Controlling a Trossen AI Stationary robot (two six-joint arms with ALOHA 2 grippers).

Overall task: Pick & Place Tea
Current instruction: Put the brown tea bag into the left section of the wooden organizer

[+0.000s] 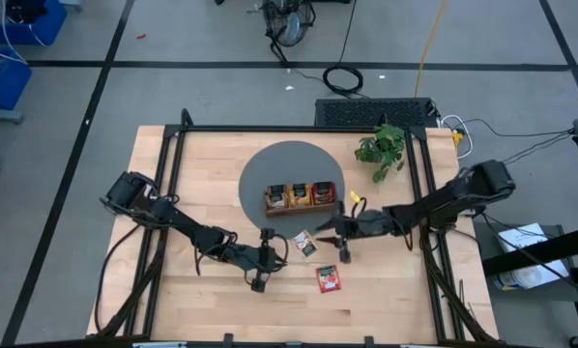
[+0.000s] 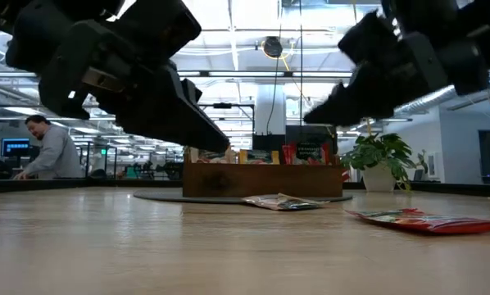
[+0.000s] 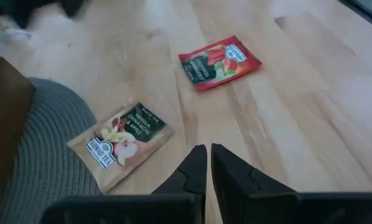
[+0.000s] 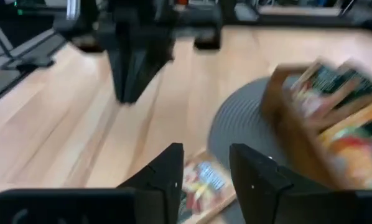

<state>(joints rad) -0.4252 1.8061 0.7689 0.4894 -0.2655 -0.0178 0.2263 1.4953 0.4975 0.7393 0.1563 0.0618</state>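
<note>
Green-and-tan tea sachet (image 1: 305, 244) flat at the grey mat's (image 1: 260, 169) six-o'clock edge, long axis diagonal, just ahead of the parted right gripper (image 4: 203, 171) (nearer arm). Left gripper (image 3: 207, 163) pinched shut, empty, toward eight o'clock; red sachet (image 1: 328, 278) apart at five o'clock.

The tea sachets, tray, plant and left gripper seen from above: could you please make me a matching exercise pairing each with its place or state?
Column one:
1. red sachet
2. green-and-tan sachet
3. wooden tray
4. plant
5. left gripper

Column two:
A. on the grey round mat, holding upright sachets
B. flat on bare wood, nearest the table's front edge
C. at the table's far right corner
D. shut, empty, beside the loose sachets
E. flat, overlapping the mat's edge

Pairs: 1-B, 2-E, 3-A, 4-C, 5-D
</note>
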